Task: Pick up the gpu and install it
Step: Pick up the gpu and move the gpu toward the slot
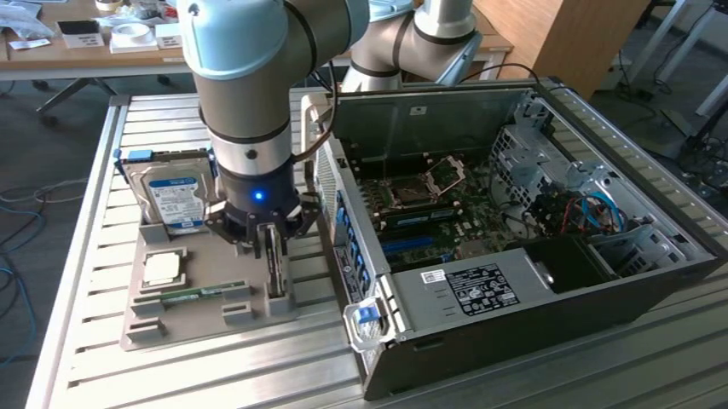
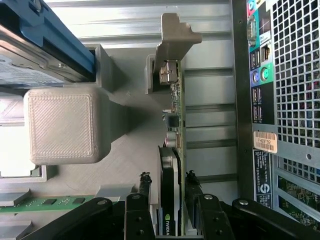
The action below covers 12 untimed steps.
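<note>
The gpu [image 1: 274,266] stands on edge in a slot of the grey holder tray [image 1: 153,334], just beside the open computer case [image 1: 592,281]. In the wrist view it is a thin card [image 2: 172,125] with a dark face, green edge and a metal bracket [image 2: 172,40] at its far end. My gripper [image 1: 268,243] has come down over it. Its black fingers [image 2: 145,186] stand on either side of the card, and the gripper [image 2: 168,181] is open, with a narrow gap still showing on one side. The motherboard [image 1: 438,204] lies exposed inside the case.
On the same tray stand a silver hard drive [image 1: 176,200] with a blue-white label, a square processor [image 1: 163,268] and a green memory stick [image 1: 187,296]. The case's rear panel [image 2: 280,100] is close beside the card. A grey tray post [image 2: 62,125] rises on the other side.
</note>
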Tool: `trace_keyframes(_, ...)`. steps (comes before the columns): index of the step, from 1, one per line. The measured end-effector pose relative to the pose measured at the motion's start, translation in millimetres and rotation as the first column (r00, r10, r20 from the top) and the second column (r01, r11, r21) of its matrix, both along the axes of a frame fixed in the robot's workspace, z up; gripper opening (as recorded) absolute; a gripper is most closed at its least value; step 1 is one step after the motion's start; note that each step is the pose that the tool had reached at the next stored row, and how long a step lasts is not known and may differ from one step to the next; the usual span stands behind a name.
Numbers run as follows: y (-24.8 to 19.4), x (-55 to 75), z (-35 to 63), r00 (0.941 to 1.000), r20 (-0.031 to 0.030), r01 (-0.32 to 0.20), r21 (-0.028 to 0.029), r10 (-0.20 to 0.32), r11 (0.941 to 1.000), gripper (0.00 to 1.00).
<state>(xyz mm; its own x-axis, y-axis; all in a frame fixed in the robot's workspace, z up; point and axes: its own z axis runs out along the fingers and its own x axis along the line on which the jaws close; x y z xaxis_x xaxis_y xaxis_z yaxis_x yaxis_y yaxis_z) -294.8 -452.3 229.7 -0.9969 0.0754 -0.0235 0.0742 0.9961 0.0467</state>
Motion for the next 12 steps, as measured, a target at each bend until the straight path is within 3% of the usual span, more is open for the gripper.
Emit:
trace_keyframes(8,-0.2,0.1,-2.5,1.0000,0.0000,0.000,-0.0001,0.000,1.0000,0.41)
trace_keyframes(12,1.8,0.1,-2.7,1.0000,0.0002,0.000,0.0001,0.000,1.0000,0.41)
